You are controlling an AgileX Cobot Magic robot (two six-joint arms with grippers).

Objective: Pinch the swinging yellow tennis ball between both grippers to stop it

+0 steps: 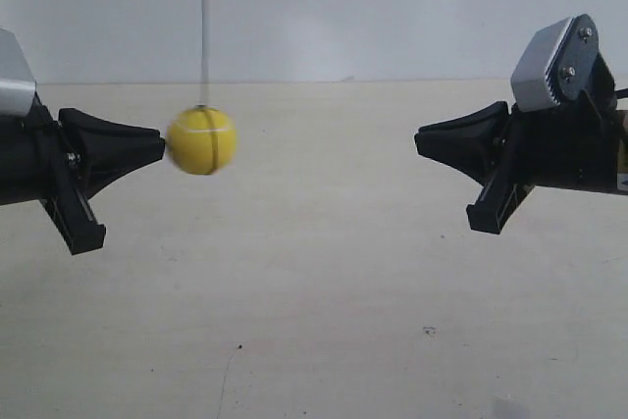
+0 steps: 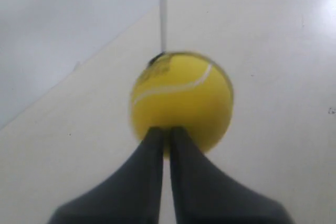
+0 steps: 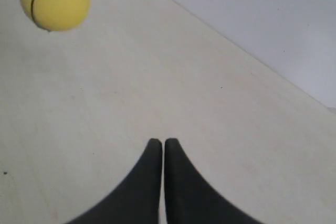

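- Nearest in the left wrist view, we see the left gripper [image 2: 165,129]: its two dark fingers are clenched together with only a hairline slit between them, and they grasp nothing.
- Right at those tips sits the yellow tennis ball [image 2: 181,100]. The tips overlap its lower edge, but we cannot tell whether they touch it or stop just short.
- On the ball we make out a white curved seam [image 2: 173,87] and a small black label [image 2: 157,66] near the top, where the string [image 2: 163,14] joins it and runs straight up out of frame.
- In the right wrist view, the right gripper [image 3: 164,141] is clenched the same way — fingers pressed side by side, empty — and the ball is well apart from it, small and far across the table.
- From the exterior view, we take the arm at the view's left to be the left one, since the ball hangs just off its cone-shaped tip. The right arm's tip points back at it from well apart.
- The ball hangs between the two tips at about their height, its outline slightly blurred — above the table [image 1: 314,321], not resting on it.
- Each arm carries a flat black cross plate [image 1: 78,208] behind the cone and a grey-white box [image 1: 554,64] on top.
- The tabletop is pale beige, with a few small dark specks.
- Farthest back, a plain white wall [image 1: 392,7] rises behind the table's far edge.
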